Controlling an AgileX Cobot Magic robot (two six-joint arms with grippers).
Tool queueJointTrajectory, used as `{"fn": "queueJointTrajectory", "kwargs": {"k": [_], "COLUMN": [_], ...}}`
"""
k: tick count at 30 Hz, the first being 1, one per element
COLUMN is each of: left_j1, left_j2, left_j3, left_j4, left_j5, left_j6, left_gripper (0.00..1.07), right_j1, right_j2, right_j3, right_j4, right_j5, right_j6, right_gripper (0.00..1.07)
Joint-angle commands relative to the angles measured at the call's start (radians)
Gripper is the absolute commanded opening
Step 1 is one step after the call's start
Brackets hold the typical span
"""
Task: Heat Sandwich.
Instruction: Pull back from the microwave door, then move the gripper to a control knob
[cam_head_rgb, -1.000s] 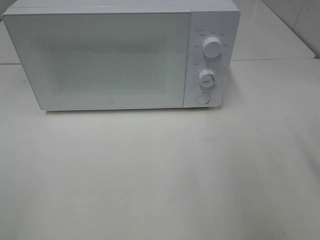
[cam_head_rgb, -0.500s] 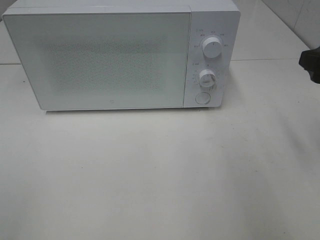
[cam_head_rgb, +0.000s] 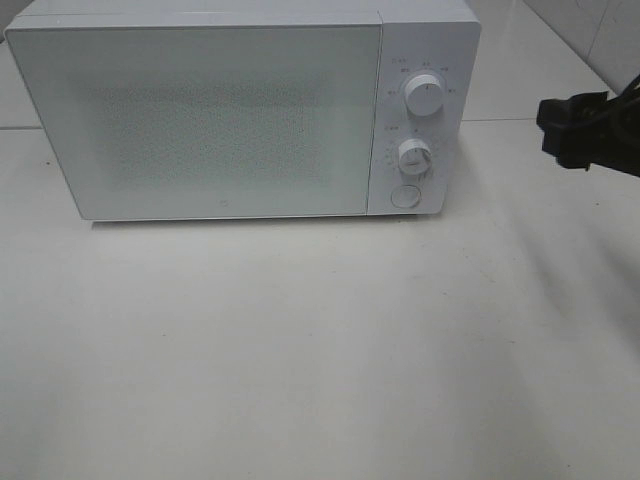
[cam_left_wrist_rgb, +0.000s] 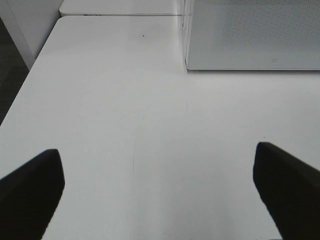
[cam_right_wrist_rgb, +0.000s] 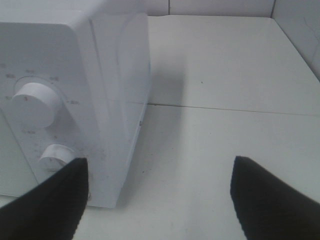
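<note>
The white microwave (cam_head_rgb: 220, 110) stands at the back of the table with its door shut. Two knobs, an upper knob (cam_head_rgb: 424, 97) and a lower knob (cam_head_rgb: 413, 156), sit above a round button (cam_head_rgb: 404, 196) on its right panel. The sandwich is out of view. My right gripper (cam_head_rgb: 552, 132) hangs open and empty to the right of the microwave, level with the knobs; the right wrist view shows its fingers (cam_right_wrist_rgb: 45, 205) spread wide beside the microwave (cam_right_wrist_rgb: 75, 75). My left gripper (cam_left_wrist_rgb: 159, 195) is open and empty over bare table, with the microwave's left front corner (cam_left_wrist_rgb: 250, 35) ahead.
The white table (cam_head_rgb: 320, 350) spreads out in front of the microwave. A seam (cam_head_rgb: 540, 119) between table sections runs behind the right gripper. The table's left edge (cam_left_wrist_rgb: 20, 95) drops to a dark floor.
My right gripper has come into the exterior view from the right edge and moved left toward the microwave's control panel. The left gripper and microwave are unchanged.
</note>
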Motion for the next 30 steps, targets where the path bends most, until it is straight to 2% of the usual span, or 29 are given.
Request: {"fn": "queueJointTrajectory", "kwargs": {"k": [1, 3, 5, 8, 10, 13, 25, 30], "left_j1": [-0.005, -0.005, -0.005, -0.005, -0.005, -0.005, -0.005, -0.005], "left_j2": [-0.027, -0.027, -0.027, -0.027, -0.027, -0.027, -0.027, -0.027], "left_j3": [0.001, 0.001, 0.001, 0.001, 0.001, 0.001, 0.001, 0.001], "left_j4": [0.002, 0.002, 0.002, 0.002, 0.002, 0.002, 0.002, 0.002], "left_j5": [-0.005, -0.005, -0.005, -0.005, -0.005, -0.005, -0.005, -0.005], "left_j6": [0.0, 0.0, 0.0, 0.0, 0.0, 0.0, 0.0, 0.0], "left_gripper": [0.97, 0.97, 0.97, 0.97, 0.97, 0.97, 0.97, 0.97], "right_j1": [0.066, 0.115, 0.133, 0.213, 0.23, 0.31, 0.501, 0.548], "right_j2": [0.036, 0.069, 0.079, 0.128, 0.138, 0.186, 0.337, 0.389], "right_j3": [-0.001, -0.001, -0.001, 0.0, 0.0, 0.0, -0.002, -0.003], "right_j4": [0.117, 0.224, 0.252, 0.374, 0.398, 0.491, 0.683, 0.713], "right_j5": [-0.075, -0.113, -0.127, -0.198, -0.215, -0.29, -0.522, -0.586], "right_j6": [-0.12, -0.174, -0.19, -0.262, -0.276, -0.305, -0.309, -0.304], "right_gripper": [0.75, 0.75, 0.75, 0.75, 0.75, 0.75, 0.75, 0.75]}}
